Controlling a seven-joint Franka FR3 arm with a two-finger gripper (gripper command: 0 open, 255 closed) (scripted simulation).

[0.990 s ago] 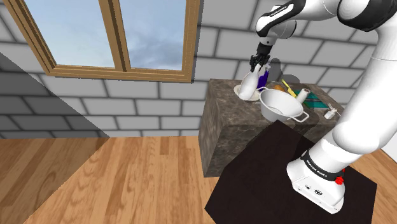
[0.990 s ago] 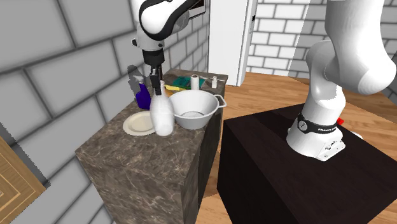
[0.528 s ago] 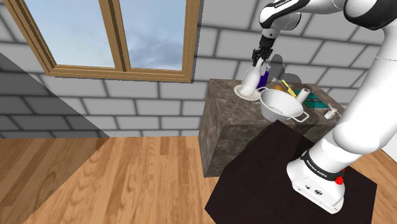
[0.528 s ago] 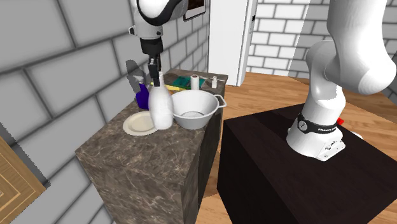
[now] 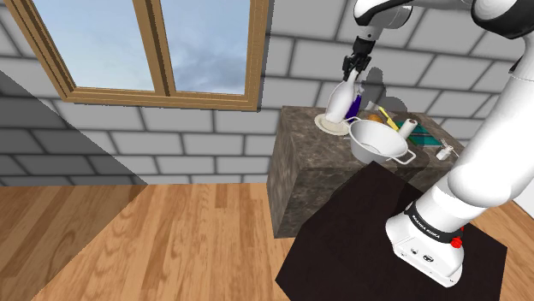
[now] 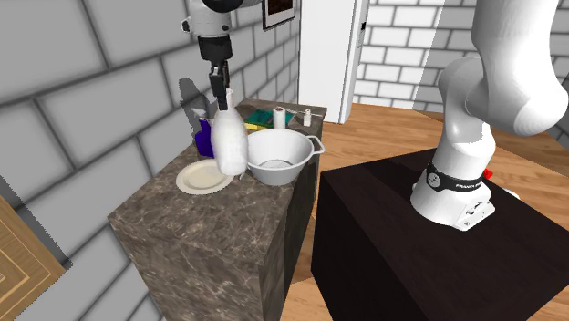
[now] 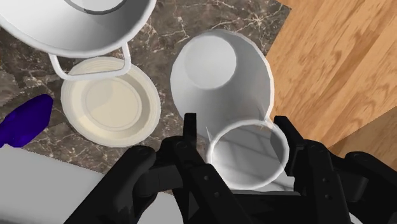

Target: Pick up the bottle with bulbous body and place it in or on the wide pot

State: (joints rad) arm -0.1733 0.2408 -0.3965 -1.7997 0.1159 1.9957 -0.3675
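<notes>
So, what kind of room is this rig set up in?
Probably a room in a house, kitchen-like: a wood-framed window, plank floor, and a stone-look counter carrying a pot and plate.

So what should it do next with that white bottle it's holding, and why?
Probably lift it a little higher. The gripper is shut on the neck of the white bottle, which hangs tilted near the plate, right beside the wide pot. Its base looks about level with the pot's rim, so moving sideways now might bump it.
</notes>
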